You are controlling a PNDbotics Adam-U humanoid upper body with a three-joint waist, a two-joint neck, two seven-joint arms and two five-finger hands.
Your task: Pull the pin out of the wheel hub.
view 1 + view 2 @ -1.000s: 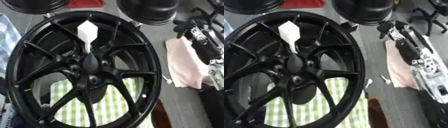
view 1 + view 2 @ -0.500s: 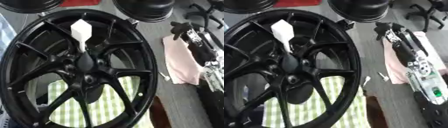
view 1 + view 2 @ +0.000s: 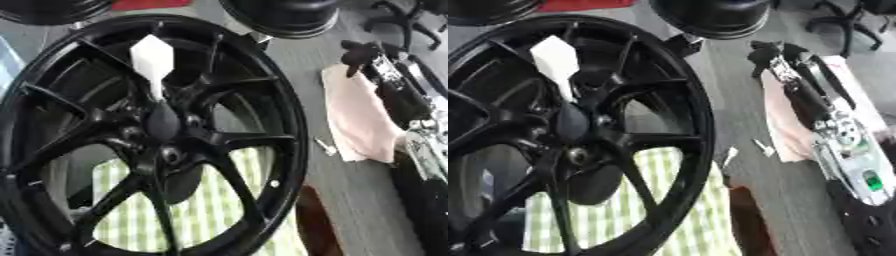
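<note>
Landmark: I take the wheel [image 3: 149,135], which fills the left and middle of my view.
Pin [image 3: 153,62]: stands in the wheel's hub, head toward the far rim.
Checked cloth [image 3: 210,210]: under the wheel, near side.
Folded cloth [image 3: 359,117]: right of the wheel, on the floor.
My right arm [image 3: 833,125]: right of the wheel, over that folded cloth, with my right hand [image 3: 773,51] at its far end.
Small piece [image 3: 325,146]: between wheel and folded cloth.
Other wheels [image 3: 284,15]: behind.
</note>
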